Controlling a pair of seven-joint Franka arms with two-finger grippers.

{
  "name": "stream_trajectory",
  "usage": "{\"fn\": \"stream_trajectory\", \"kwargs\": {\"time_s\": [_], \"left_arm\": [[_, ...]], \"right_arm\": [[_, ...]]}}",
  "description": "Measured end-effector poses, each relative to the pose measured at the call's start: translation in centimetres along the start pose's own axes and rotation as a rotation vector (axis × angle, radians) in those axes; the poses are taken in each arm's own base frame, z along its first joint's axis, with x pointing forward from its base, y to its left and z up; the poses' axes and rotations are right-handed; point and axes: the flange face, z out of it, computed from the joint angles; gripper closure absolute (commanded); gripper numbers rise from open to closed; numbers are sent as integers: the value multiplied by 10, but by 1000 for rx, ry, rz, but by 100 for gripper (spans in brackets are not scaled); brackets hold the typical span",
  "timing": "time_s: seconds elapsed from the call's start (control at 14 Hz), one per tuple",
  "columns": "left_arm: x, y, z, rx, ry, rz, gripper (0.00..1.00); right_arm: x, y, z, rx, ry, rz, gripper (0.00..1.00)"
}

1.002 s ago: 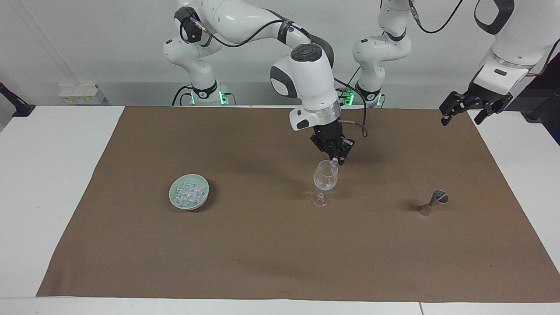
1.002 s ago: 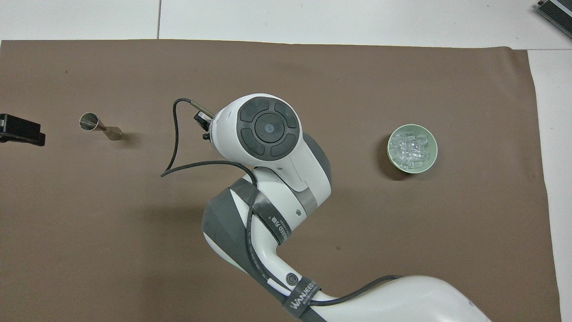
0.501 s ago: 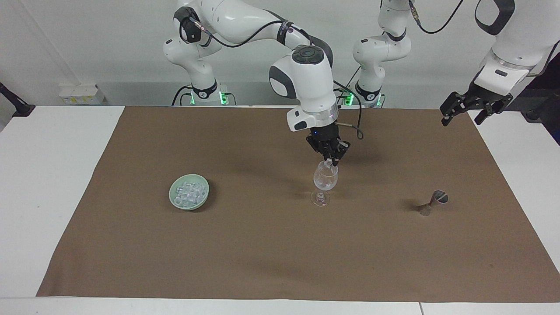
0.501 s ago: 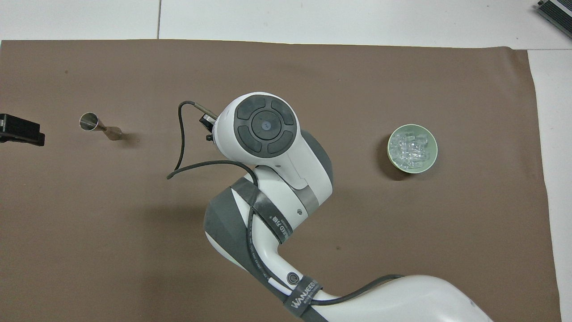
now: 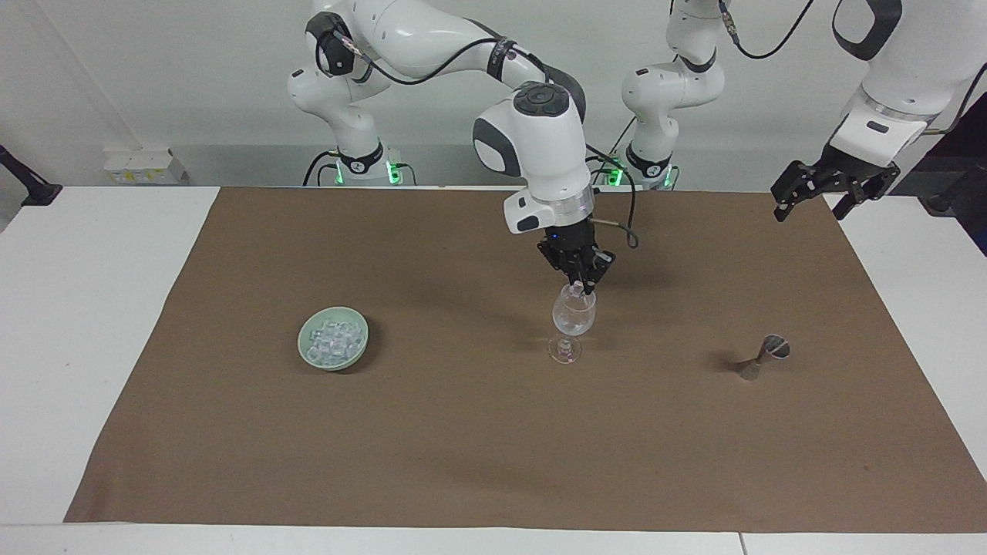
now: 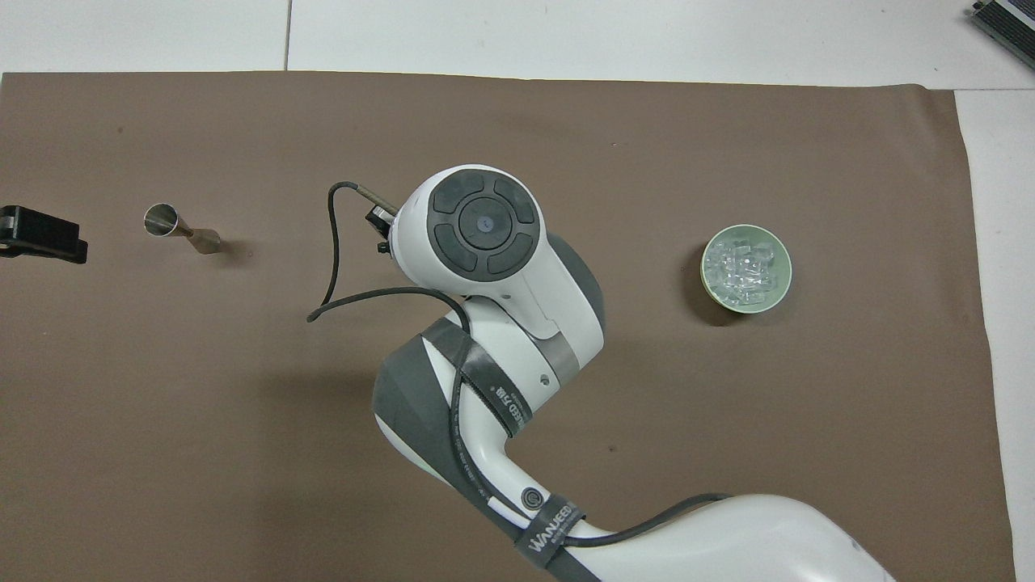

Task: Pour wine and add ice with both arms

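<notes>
Ice cube poised straight above the mouth of the glass

The right end effector [image 5: 577,287] hangs directly over the stemmed glass [image 5: 574,314] at mid-worktop, fingertips pinched on one ice cube [image 5: 577,290] just above the rim, so the drop looks to be straight down. The remaining ice [image 5: 334,336] sits in the green bowl [image 5: 308,354], toward the right arm's end. The left end effector [image 5: 811,193] waits open, raised over its own end, to the left of the jigger [image 5: 763,356].
</notes>
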Motion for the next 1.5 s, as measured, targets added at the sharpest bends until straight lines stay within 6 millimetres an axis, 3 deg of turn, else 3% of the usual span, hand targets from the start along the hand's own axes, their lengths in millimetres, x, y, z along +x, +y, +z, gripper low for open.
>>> {"fn": "stream_trajectory", "kwargs": {"time_s": [0.36,0.79,0.86,0.93,1.0,1.29,1.5], "left_arm": [[4,1,-4,0,37,1,0],[14,-2,8,-2,49,-3,0],[14,-2,10,-2,47,-3,0],[14,-2,11,-2,46,-3,0],[14,-2,11,-2,45,-4,0],[14,-4,13,-2,42,-6,0],[14,-4,13,-2,43,-6,0]], "right_arm": [[2,1,0,-2,1,3,65],[2,1,0,-5,0,3,63],[3,1,0,-4,0,4,55],[6,1,-2,-1,3,8,38],[12,2,-8,6,8,16,0],[40,13,-56,0,38,-11,0],[76,37,-108,-37,60,-117,0]]}}
